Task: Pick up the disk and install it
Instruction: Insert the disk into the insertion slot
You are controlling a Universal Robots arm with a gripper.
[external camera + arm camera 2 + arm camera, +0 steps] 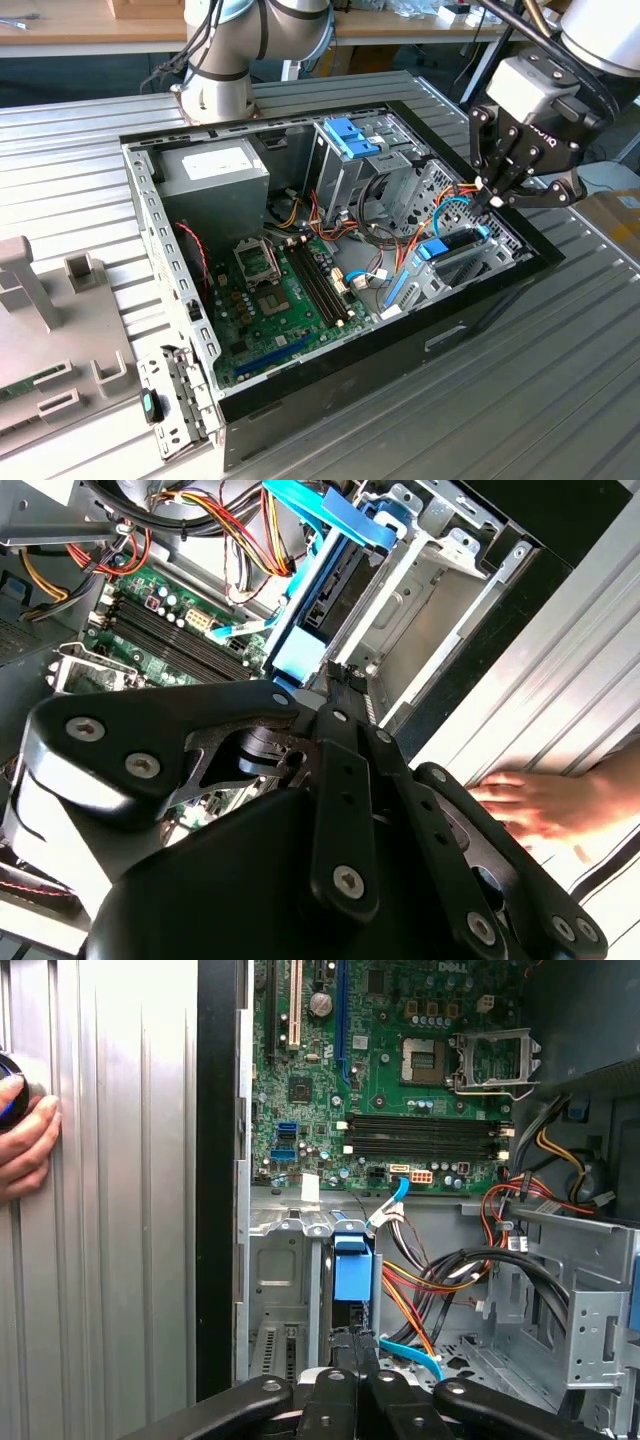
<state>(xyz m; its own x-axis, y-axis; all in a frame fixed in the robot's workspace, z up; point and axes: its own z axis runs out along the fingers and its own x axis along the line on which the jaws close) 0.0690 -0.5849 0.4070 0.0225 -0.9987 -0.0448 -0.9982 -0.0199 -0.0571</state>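
Black robot gripper (493, 200), fingers closed on nothing, at the end of a grey metal disk (353, 1270) in a light-blue carrier, standing edgewise in the silver drive bay (280, 1290). An off-centre push could jam it or snag nearby orange cables (405, 1300).

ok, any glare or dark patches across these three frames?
Second wrist view: hand and ribbed table blown out, gripper dark against them. First wrist view: motherboard evenly lit. Exterior view: soft sheen on the table, case interior shaded.
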